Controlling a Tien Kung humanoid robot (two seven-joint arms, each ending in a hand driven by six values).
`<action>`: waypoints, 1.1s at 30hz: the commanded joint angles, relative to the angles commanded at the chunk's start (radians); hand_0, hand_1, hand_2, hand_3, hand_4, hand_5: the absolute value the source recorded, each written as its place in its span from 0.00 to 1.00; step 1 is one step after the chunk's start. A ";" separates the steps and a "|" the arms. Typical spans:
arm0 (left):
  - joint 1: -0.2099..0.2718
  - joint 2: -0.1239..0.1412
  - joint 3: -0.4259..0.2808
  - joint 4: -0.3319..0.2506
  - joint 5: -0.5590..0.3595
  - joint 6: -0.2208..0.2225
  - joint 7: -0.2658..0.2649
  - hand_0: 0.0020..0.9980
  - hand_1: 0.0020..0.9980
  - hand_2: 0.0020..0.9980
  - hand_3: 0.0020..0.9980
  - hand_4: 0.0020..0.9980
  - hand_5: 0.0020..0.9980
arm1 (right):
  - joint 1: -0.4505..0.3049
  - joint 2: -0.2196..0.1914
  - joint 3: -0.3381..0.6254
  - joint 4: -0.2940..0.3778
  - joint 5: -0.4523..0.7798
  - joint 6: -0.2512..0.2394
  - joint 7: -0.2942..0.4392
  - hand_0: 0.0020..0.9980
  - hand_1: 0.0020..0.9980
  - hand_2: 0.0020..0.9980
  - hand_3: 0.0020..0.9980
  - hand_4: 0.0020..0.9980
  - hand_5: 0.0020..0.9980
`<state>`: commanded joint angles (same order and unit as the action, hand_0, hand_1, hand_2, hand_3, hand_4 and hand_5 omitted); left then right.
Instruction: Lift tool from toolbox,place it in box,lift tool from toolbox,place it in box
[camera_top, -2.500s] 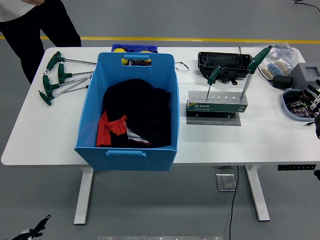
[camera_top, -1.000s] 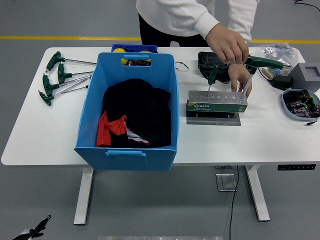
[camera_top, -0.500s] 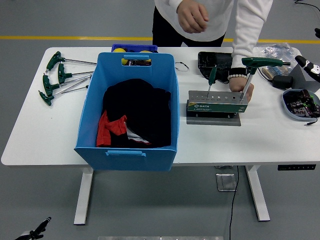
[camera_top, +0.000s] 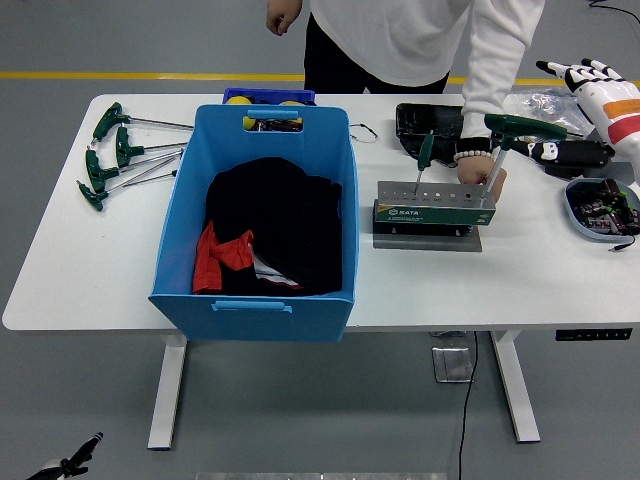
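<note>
Above the table's right edge, the right hand (camera_top: 590, 75) has risen, fingers spread.

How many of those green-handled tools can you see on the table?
6: four green-handled tools loose at the table's left end, two standing in the tool rack, at and. The blue bin may hide more.

Two green-handled tools (camera_top: 497, 150) upright in toolbox rack (camera_top: 434, 203), blue box (camera_top: 262, 220) left

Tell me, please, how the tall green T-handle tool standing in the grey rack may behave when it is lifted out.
The T-handle tool looks stiff, with a thin metal shaft. Its wide green handle makes it probably top-heavy, so it may swing. The rack might shift; a person's hand rests against it.
</note>
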<state>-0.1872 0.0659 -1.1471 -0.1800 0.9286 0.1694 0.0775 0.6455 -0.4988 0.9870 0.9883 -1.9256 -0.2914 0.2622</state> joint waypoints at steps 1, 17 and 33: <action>-0.002 0.000 0.003 0.000 -0.003 0.000 0.000 0.81 0.89 0.89 0.81 0.78 0.70 | 0.025 0.005 -0.018 -0.030 0.010 -0.004 -0.006 0.97 0.90 0.90 0.87 1.00 0.73; -0.037 0.000 -0.036 0.000 0.065 0.002 0.012 0.81 0.89 0.88 0.81 0.78 0.70 | 0.258 0.103 -0.266 -0.384 0.165 0.078 -0.014 0.71 0.68 0.71 0.79 1.00 0.73; -0.055 0.003 -0.047 0.000 0.085 0.004 0.013 0.81 0.89 0.88 0.81 0.78 0.70 | 0.319 0.173 -0.372 -0.473 0.202 0.107 -0.033 0.57 0.51 0.53 0.64 1.00 0.73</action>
<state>-0.2425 0.0684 -1.1938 -0.1800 1.0139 0.1737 0.0909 0.9645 -0.3257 0.6152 0.5153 -1.7239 -0.1845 0.2294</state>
